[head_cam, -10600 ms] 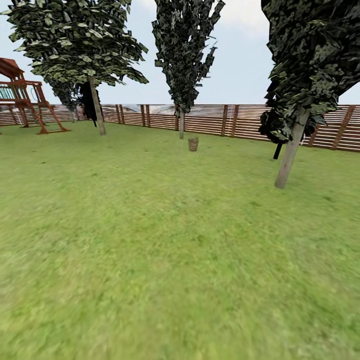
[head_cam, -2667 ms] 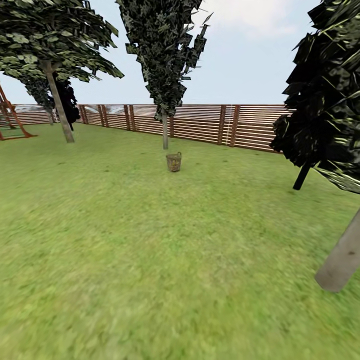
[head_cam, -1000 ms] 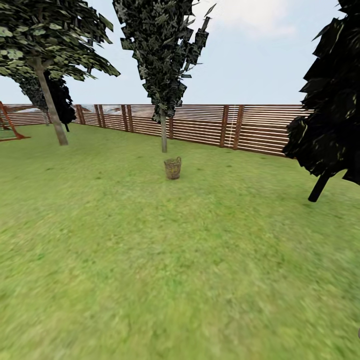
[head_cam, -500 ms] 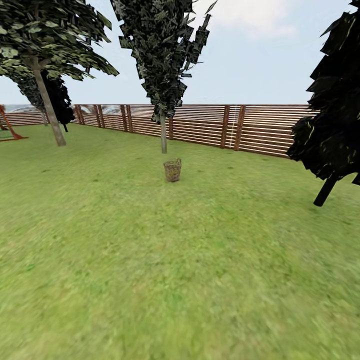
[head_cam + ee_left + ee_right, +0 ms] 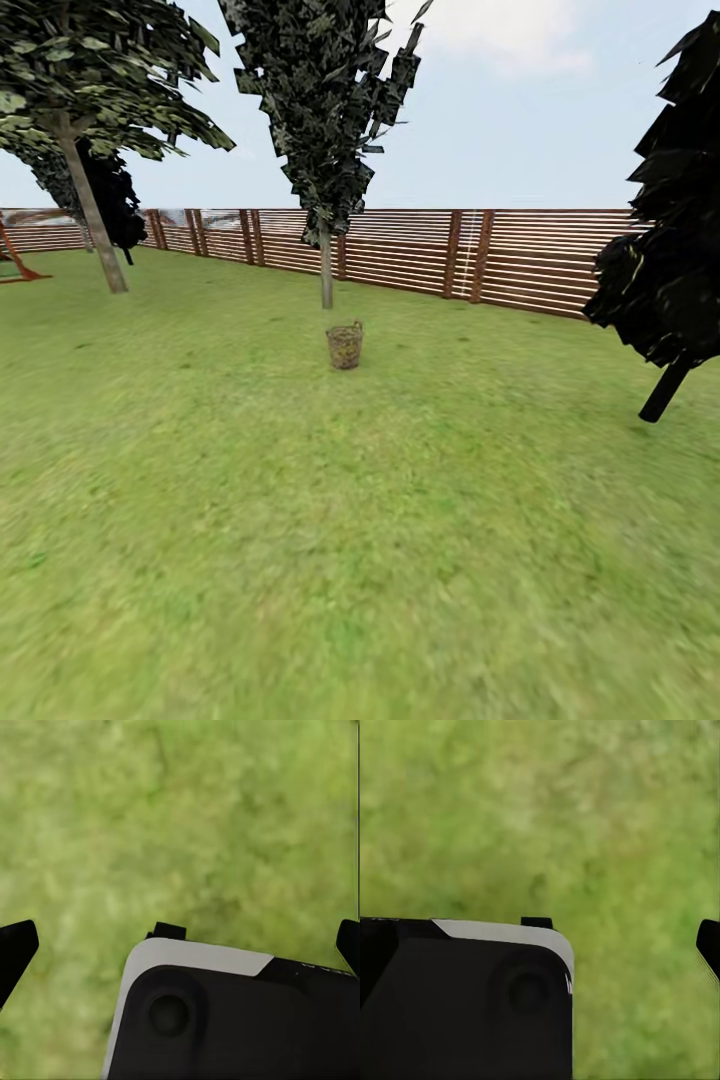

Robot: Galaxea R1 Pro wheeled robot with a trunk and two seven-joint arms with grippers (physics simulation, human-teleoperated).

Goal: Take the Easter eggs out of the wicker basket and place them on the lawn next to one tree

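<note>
Both pairs of jaws stand apart with nothing between them: the left gripper (image 5: pixel 180 945) shows one dark fingertip (image 5: pixel 15 949) at each edge of its wrist view, well spread, and the right gripper (image 5: pixel 615 937) shows a fingertip (image 5: pixel 709 945) at one edge, its partner hidden behind the dark camera housing, so its spread looks wide but is only half seen. Beneath each lies bare lawn (image 5: pixel 187 817), blurred. Far ahead of both grippers, the wicker basket (image 5: pixel 344 346) stands upright on the grass, just in front of a slim-trunked tree (image 5: pixel 326 265), with the slat fence (image 5: pixel 520 260) behind. The step in hand appears to be the drive to the basket; doing it well means keeping it centred and stopping within arm's reach without knocking it. From the head camera come the basket and trees; the eggs are too small to make out.
</note>
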